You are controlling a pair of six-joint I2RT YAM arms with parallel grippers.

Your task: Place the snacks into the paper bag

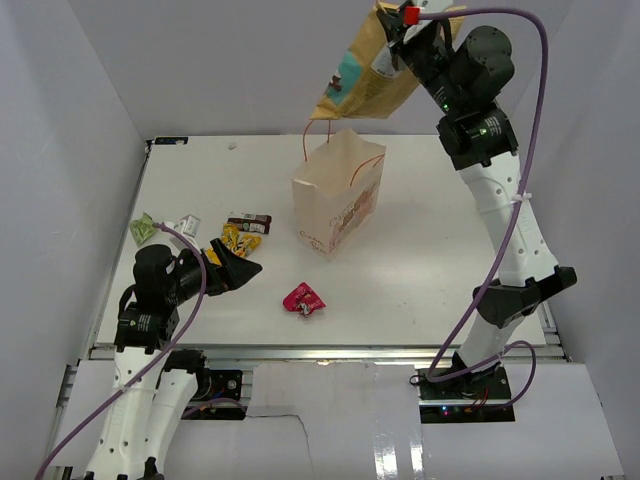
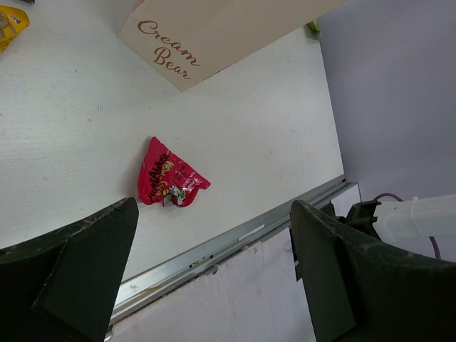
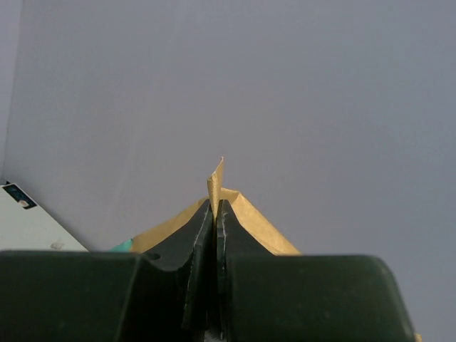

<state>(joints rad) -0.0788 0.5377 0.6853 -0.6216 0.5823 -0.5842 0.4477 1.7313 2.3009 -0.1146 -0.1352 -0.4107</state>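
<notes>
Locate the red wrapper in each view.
Top external: red wrapper lies lower centre, in front of the paper bag.
Left wrist: left of centre, below the bag.
Right wrist: not in it.
Shared landmark: the paper bag, its "Cream Bear" side at the top of the left wrist view; the right wrist view lacks it.

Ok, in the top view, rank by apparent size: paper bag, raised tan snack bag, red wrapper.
Tied: paper bag and tan snack bag look about alike; the tan one hangs raised, nearer the camera, so unranked.
Then red wrapper, clearly smallest.
</notes>
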